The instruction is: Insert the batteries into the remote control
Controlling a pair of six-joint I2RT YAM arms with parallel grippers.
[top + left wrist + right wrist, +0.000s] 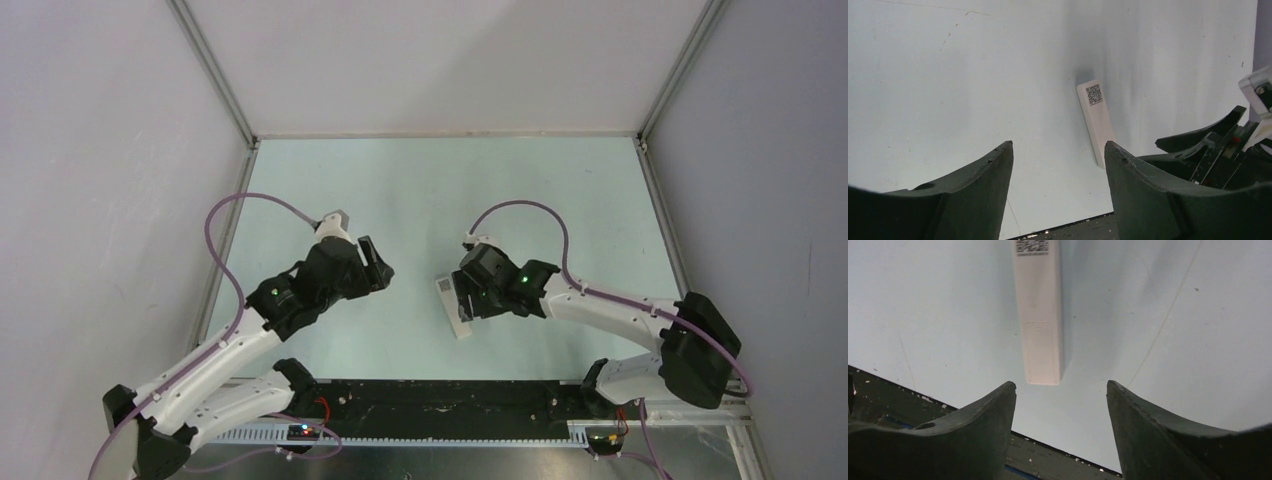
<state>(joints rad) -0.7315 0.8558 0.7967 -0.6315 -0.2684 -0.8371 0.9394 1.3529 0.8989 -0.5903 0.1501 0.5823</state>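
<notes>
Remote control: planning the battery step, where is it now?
The remote control lies on the table near the top view's centre, just ahead of the right gripper.

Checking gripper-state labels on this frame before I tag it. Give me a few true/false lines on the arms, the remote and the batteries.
1. The remote control lies flat on the table with its QR label facing up. True.
2. The left gripper is clamped on the remote control. False: it is open, empty and apart from the remote.
3. The right gripper is open with nothing between its fingers. True.
4. Both batteries lie beside the remote control. False: no batteries show in any view.
</notes>
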